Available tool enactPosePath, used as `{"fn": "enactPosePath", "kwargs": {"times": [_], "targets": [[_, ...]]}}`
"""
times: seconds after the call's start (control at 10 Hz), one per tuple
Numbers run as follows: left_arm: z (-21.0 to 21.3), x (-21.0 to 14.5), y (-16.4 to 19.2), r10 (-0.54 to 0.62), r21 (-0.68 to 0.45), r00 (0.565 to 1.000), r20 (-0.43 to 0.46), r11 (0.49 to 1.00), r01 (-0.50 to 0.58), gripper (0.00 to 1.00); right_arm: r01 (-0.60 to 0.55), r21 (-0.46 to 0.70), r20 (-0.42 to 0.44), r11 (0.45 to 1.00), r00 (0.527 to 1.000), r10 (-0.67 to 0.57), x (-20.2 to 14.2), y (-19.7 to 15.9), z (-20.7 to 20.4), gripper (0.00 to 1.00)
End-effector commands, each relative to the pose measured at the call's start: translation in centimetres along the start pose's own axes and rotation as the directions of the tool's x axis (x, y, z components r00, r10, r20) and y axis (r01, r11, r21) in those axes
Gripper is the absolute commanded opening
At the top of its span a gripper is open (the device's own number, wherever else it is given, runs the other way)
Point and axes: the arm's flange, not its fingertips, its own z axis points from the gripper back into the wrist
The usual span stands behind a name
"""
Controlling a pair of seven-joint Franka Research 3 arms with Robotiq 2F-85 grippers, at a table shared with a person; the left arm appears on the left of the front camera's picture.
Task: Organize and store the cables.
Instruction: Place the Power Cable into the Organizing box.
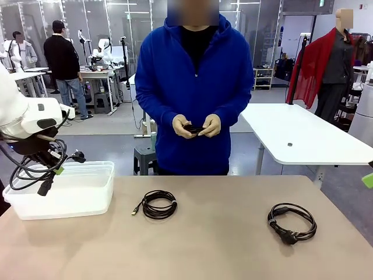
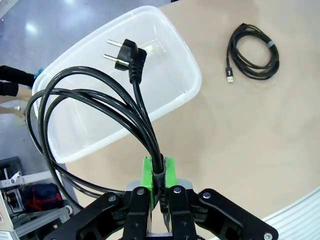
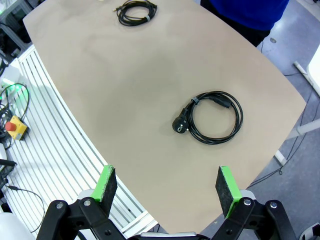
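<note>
My left gripper (image 2: 159, 172) is shut on a coiled black power cable (image 2: 90, 95), gripping it at its strap. The coil and its angled plug hang above a clear plastic bin (image 2: 165, 75). From the front, that gripper (image 1: 55, 169) and the held cable (image 1: 26, 175) sit over the bin's (image 1: 87, 192) left end. A thin coiled cable (image 1: 157, 205) lies mid-table, and a thicker coil with a power plug (image 1: 291, 221) lies to the right. My right gripper (image 3: 165, 186) is open, high above the table's edge, with the thicker coil (image 3: 212, 117) below and ahead of it.
A person in a blue hoodie stands at the far side, hands (image 1: 194, 128) holding a small dark item at waist height. The thin coil (image 3: 136, 11) lies near the table's far end in the right wrist view. A white table (image 1: 303, 134) stands behind on the right.
</note>
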Motion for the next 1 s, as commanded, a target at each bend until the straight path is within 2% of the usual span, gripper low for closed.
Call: {"fn": "enactPosePath", "kwargs": {"times": [0.0,0.1,0.2,0.4,0.7,0.9], "targets": [[0.0,0.0,0.0,0.001,0.0,1.0,0.0,1.0,-0.001,0.11,-0.003,0.004,-0.001,1.0,1.0,0.003,0.1,0.1,-0.1,1.0],[-0.8,0.8,1.3,0.037,-0.005,0.999,-0.003,0.999,-0.037,0.11,-0.003,0.004,-0.001,1.0,1.0,0.003,0.1,0.1,-0.1,1.0],[-1.6,1.5,2.4,0.028,0.0,1.0,-0.004,1.0,-0.028,0.11,-0.003,0.004,-0.001,1.0,1.0,0.003,0.1,0.1,-0.1,1.0],[-3.9,3.4,4.7,0.041,0.018,0.997,-0.058,0.999,-0.04,0.11,-0.003,0.004,-0.001,1.0,1.0,0.003,0.1,0.1,-0.1,1.0],[-6.2,5.3,6.2,0.028,0.036,0.998,-0.053,0.999,-0.026,0.11,-0.003,0.004,-0.001,1.0,1.0,0.003,0.1,0.1,-0.1,1.0],[-8.3,6.6,7.0,0.056,0.033,0.993,-0.103,0.998,-0.053,0.11,-0.003,0.004,-0.001,1.0,1.0,0.003,0.1,0.1,-0.1,1.0]]}}
